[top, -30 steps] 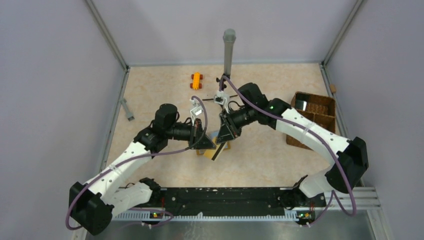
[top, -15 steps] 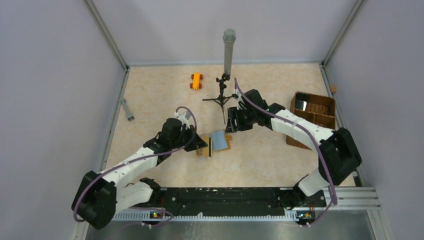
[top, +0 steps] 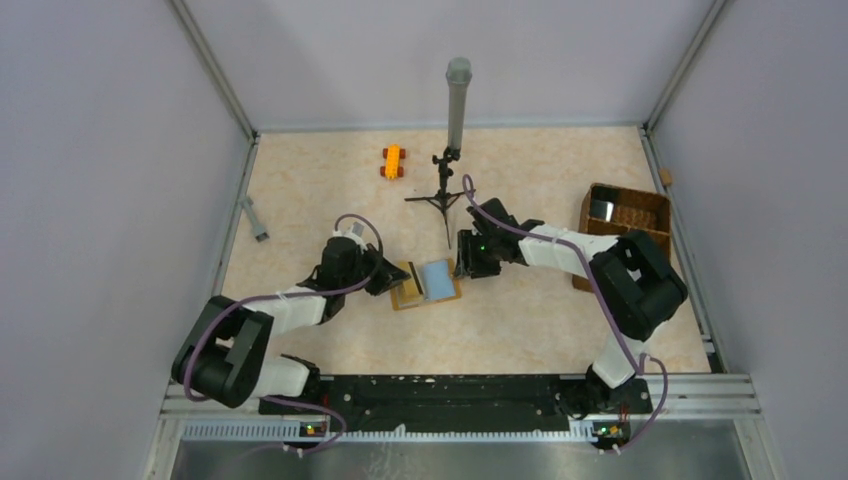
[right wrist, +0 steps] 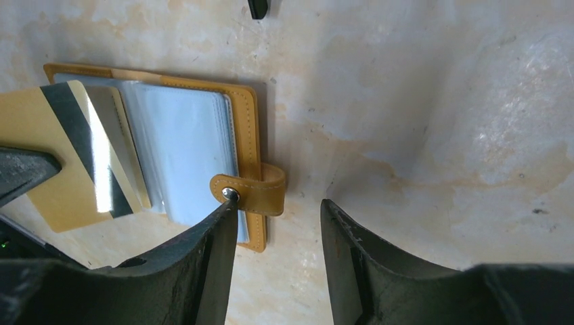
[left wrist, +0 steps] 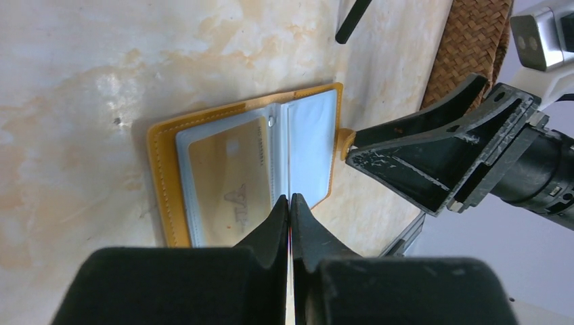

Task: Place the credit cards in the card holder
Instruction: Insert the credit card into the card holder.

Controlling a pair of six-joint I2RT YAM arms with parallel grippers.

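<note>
at the centre of the surface, card holder lies open, one gold card in a clear sleeve, left tool pinched shut over its middle, right tool open astride the snap strap; judged nearly done, a second gold card held in left tool.

We are looking at a robot test cell in a lab, not a home or a shop. Plain grey walls on metal framing box in a marbled table on three sides. At 6 o'clock a black mounting rail carries the left arm and the right arm, which trail purple cables. Odd props sit about (a toy car at 11 o'clock, a wicker basket at 3), with a small tripod at 12.
</note>
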